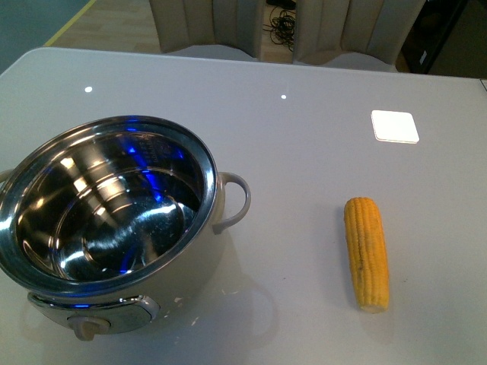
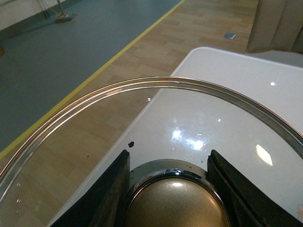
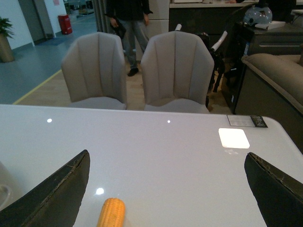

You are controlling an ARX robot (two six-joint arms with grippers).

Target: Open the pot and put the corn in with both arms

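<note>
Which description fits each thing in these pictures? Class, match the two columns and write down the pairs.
Things:
1. pot
2. corn
3. glass lid
4. right gripper

Descriptions:
A. jaws wide apart, holding nothing
B. lying on the table, to the right of the pot
C. uncovered, shiny bowl empty
D. gripped by its knob in the left gripper

Pairs: 1-C, 2-B, 3-D, 4-A
</note>
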